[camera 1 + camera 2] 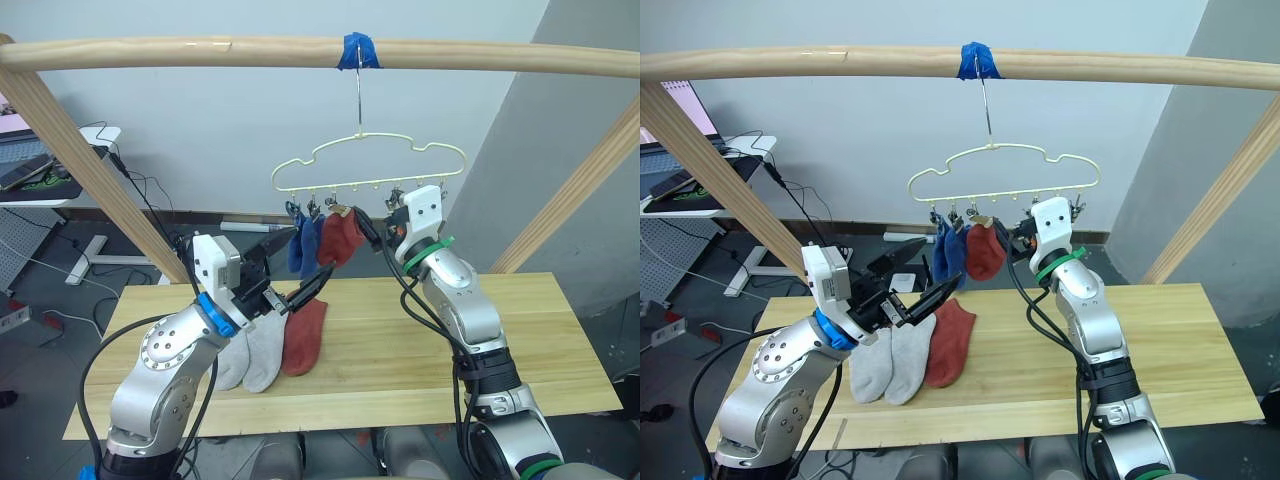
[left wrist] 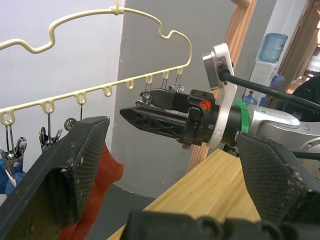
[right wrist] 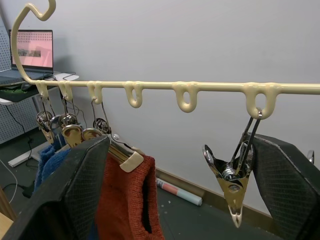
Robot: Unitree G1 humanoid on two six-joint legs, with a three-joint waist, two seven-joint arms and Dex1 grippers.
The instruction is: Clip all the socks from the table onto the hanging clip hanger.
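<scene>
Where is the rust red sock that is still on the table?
The rust red sock lies flat on the table toward the robot's left, right beside the two grey socks, below the left gripper.

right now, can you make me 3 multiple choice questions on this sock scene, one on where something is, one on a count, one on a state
1. Where does the clip hanger hang?
A. from the wooden pole at the blue tape
B. from the table edge
C. from the left gripper

2. How many socks lie on the table?
A. one
B. three
C. six

3. What is the state of the left gripper?
A. shut on a blue sock
B. shut on the hanger hook
C. open, holding nothing

Answers:
1 A: the hook meets the pole at the tape.
2 B: two grey socks and one red sock on the table lie side by side on the wood.
3 C: the left wrist view shows its fingers spread, with nothing between them.
</scene>
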